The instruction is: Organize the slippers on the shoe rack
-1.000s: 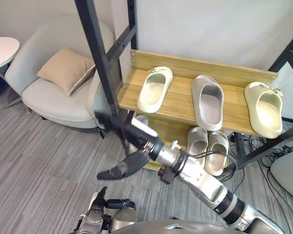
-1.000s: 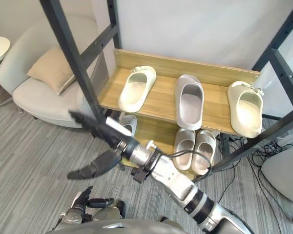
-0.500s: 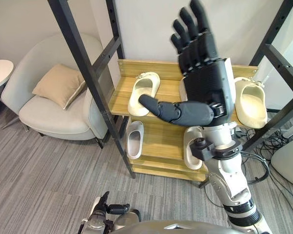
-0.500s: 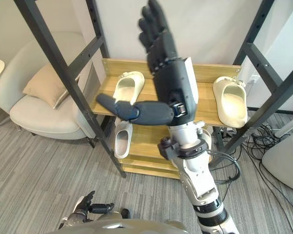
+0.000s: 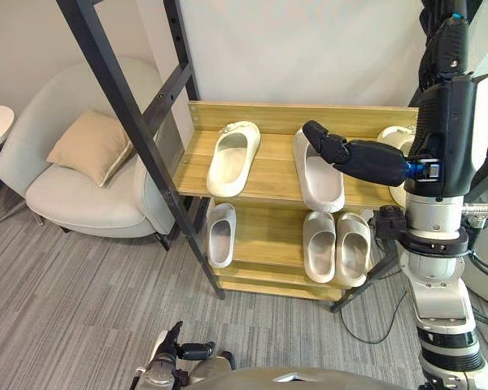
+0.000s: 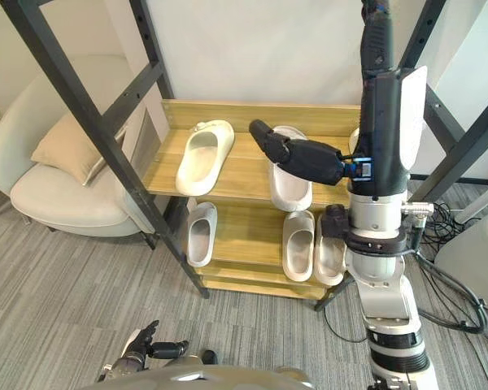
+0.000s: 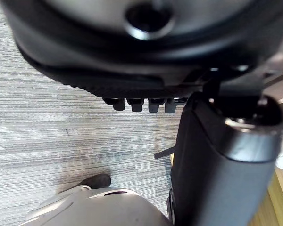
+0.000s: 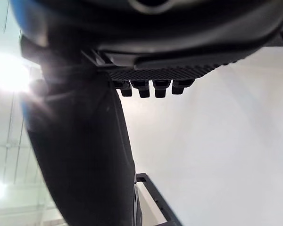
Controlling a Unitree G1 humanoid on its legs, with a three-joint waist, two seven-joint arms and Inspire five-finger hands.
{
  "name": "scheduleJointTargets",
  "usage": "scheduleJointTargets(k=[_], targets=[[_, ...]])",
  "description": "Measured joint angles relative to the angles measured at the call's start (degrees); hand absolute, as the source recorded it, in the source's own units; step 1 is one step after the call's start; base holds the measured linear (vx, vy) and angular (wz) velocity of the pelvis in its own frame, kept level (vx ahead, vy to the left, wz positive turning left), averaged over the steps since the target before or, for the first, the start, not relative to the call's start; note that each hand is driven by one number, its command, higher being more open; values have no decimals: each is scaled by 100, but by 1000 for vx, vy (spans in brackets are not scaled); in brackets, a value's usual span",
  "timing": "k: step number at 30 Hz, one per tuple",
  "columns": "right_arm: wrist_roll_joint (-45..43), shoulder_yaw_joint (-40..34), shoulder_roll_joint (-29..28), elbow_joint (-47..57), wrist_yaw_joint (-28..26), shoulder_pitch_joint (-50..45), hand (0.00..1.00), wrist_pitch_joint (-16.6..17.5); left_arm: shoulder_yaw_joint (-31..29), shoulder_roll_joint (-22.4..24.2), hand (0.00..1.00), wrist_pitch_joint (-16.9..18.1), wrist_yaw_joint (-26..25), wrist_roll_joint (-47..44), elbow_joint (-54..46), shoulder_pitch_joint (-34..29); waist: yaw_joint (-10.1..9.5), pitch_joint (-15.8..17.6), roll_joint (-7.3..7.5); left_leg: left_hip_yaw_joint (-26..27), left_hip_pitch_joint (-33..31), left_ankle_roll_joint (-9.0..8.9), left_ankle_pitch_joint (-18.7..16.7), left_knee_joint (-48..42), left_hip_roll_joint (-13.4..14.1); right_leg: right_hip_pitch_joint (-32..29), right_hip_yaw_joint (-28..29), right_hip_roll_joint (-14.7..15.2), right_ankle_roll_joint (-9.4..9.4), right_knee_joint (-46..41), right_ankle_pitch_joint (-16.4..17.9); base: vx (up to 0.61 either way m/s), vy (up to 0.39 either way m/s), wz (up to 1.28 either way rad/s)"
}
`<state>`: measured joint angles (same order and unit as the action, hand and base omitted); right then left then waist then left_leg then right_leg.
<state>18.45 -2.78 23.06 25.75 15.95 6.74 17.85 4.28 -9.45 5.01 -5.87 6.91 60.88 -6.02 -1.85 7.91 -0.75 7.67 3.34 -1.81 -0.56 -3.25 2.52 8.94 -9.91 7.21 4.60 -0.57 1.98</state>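
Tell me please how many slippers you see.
6. Upper shelf: left cream slipper, grey slipper, right cream slipper partly behind the right hand. Lower shelf: lone slipper, then a pair.

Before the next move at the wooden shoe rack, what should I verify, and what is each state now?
1. Right hand empty: ok, open, raised before the wooden shoe rack.
2. Left hand empty: ok, open, low near the floor.
3. Cream pair together: not ok; the grey moulded slipper lies between the left cream slipper and the right cream slipper.
4. Right cream slipper's lie: cannot tell, partly behind the hand.
5. Lower pale slipper pair together: ok.
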Motion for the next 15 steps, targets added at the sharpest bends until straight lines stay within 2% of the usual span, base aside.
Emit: scheduleJointTargets(k=[7, 15], targets=[[547, -6, 240, -654, 73, -7, 100, -371, 0, -34, 100, 1, 20, 1, -1, -42, 41, -32, 70, -3, 75, 3, 176, 363, -36, -89, -6, 1, -4, 4, 8, 0, 0, 0], [917, 7, 623, -1396, 88, -10, 100, -650, 0, -63, 100, 32, 26, 0, 8, -51, 38, -43, 125, -40, 50, 4, 178, 411, -63, -86, -49, 6, 18, 96, -6, 0, 0, 0]])
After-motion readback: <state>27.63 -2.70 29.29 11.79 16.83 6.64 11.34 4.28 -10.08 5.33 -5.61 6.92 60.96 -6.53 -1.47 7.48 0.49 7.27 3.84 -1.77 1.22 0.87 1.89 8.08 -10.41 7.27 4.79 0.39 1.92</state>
